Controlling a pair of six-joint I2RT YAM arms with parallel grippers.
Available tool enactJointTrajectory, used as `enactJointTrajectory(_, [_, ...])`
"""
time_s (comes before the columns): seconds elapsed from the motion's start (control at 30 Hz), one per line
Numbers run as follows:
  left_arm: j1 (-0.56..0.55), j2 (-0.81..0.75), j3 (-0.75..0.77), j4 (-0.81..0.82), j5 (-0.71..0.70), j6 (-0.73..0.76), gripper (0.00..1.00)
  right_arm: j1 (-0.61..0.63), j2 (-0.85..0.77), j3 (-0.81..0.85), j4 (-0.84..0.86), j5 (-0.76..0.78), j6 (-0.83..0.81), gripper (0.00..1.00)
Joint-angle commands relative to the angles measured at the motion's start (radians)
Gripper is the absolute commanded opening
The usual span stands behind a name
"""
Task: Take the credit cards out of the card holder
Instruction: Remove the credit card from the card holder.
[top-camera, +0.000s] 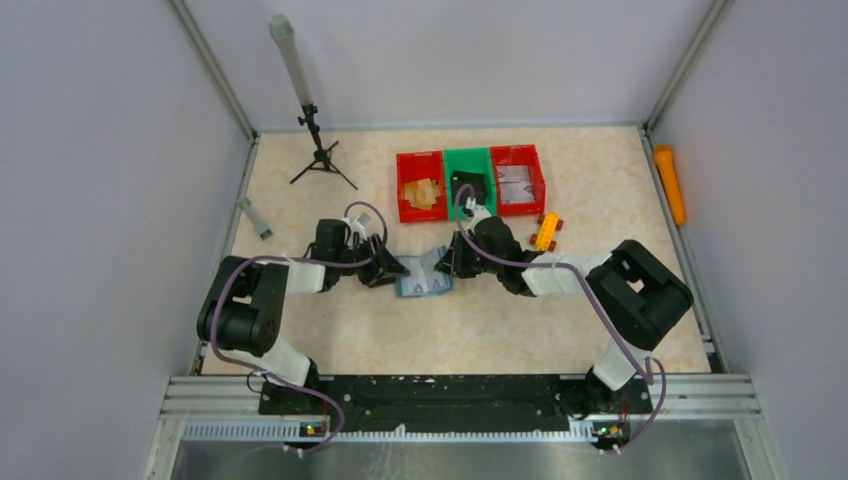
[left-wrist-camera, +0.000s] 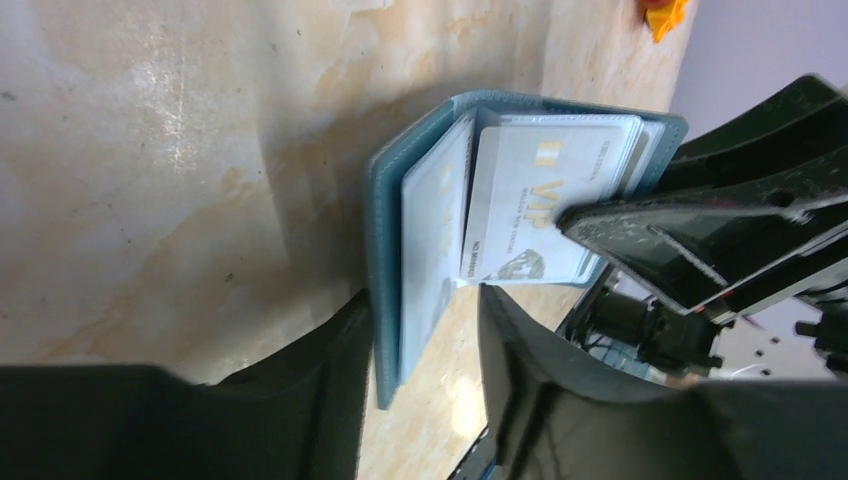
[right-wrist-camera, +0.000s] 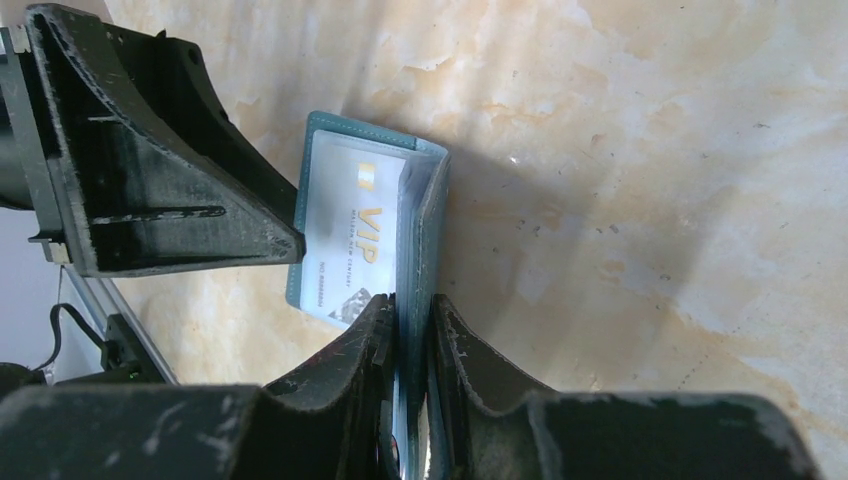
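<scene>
Top external: left gripper (top-camera: 394, 271), right gripper (top-camera: 447, 263) flank card holder (top-camera: 424, 276); bins (top-camera: 466, 158) beyond.

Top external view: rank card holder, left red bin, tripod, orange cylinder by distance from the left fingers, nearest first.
1. card holder, at the left fingers.
2. left red bin, behind, slightly right.
3. tripod, back left.
4. orange cylinder, far right edge.

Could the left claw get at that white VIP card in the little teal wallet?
Probably yes: the white VIP card lies exposed in the opened slate-teal folding card holder, held by the right claw. The open left claw straddles the other flap just beside it, nothing between.
</scene>
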Motion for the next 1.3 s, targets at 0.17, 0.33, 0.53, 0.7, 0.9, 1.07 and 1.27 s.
enactJointTrajectory(0.17, [0.002,0.057,0.045,0.066,0.081,0.013,0.16,-0.046,0.004,-0.023,0.154,-0.095,0.063,0.18])
enactJointTrajectory(0.33, [0.004,0.064,0.046,0.103,0.088,-0.006,0.15,-0.066,0.024,-0.04,0.212,-0.149,0.095,0.18])
enactJointTrajectory(0.53, [0.003,0.034,0.056,0.103,0.06,0.001,0.0,-0.07,0.01,-0.017,0.094,-0.06,0.073,0.45])
enactJointTrajectory(0.7, [0.002,0.017,0.038,0.147,0.055,0.012,0.0,-0.092,-0.051,-0.016,-0.034,0.089,0.06,0.7])
enactJointTrajectory(0.9, [0.002,0.026,0.022,0.172,0.053,0.017,0.0,-0.095,-0.155,-0.054,-0.046,0.184,0.013,0.71])
enactJointTrajectory(1.07, [0.003,0.023,0.022,0.154,0.037,0.027,0.0,-0.093,-0.225,-0.101,0.059,0.117,-0.053,0.61])
enactJointTrajectory(1.27, [0.002,0.038,0.044,0.084,0.008,0.058,0.01,-0.051,-0.101,-0.042,0.131,-0.065,-0.07,0.52])
